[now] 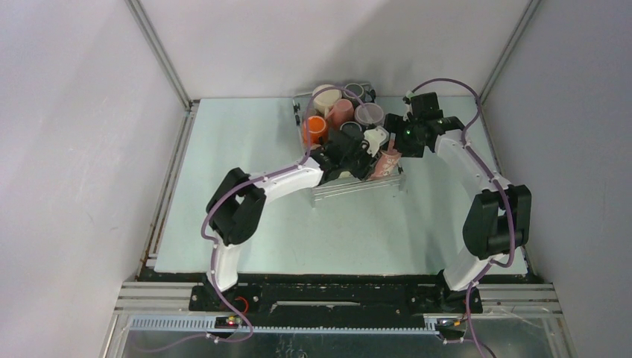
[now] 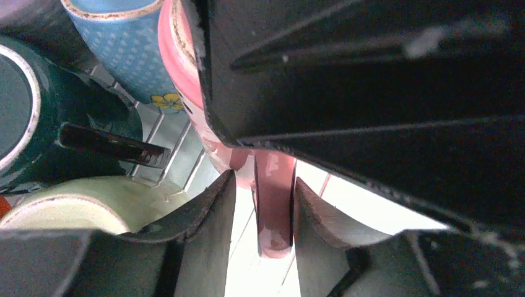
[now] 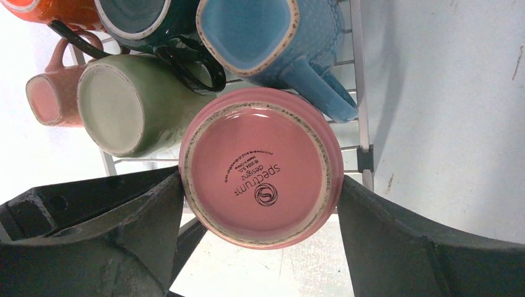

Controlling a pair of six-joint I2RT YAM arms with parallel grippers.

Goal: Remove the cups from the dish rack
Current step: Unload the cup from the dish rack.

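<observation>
We see the dish rack [image 1: 350,190] mid-table, cups [image 1: 339,112] crowded in it. At its near right corner a pink mug [image 3: 260,167] points its base at the right gripper [image 3: 261,185], whose wide-spread fingers press both sides. The half-open left gripper [image 2: 263,198] straddles its handle [image 2: 274,210] without touching.

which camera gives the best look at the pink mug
The right wrist view: the pink mug fills it base-on, with the whole base ring and printed stamp clear. The left wrist view shows only its handle and a strip of wall. The top view shows it small and partly hidden.
</observation>
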